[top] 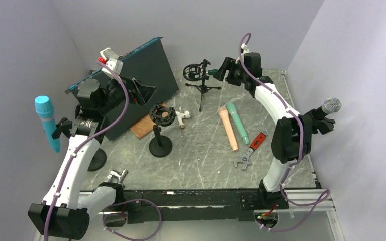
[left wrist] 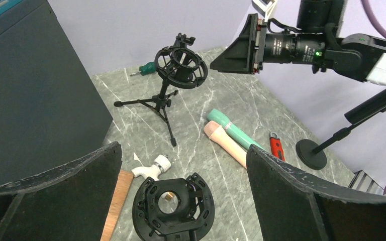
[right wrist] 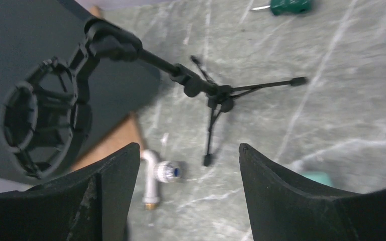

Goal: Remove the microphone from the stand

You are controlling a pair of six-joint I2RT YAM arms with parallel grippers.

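Bright, even, diffuse light fills all three views, seemingly from overhead. Shadows on the table (top: 201, 165) are faint and soft-edged, and its grey stone top carries only a mild sheen. The overhead view is sharp from edge to edge, though the dark panel (top: 146, 75) at the far left corner reads as a flat mass. In the left wrist view the fingers (left wrist: 55, 201) of the left gripper (left wrist: 183, 148) are near-black and slightly soft. The right wrist view is smeared: the tripod stand (right wrist: 216, 95) and its shock mount (right wrist: 40, 120) have fuzzy outlines
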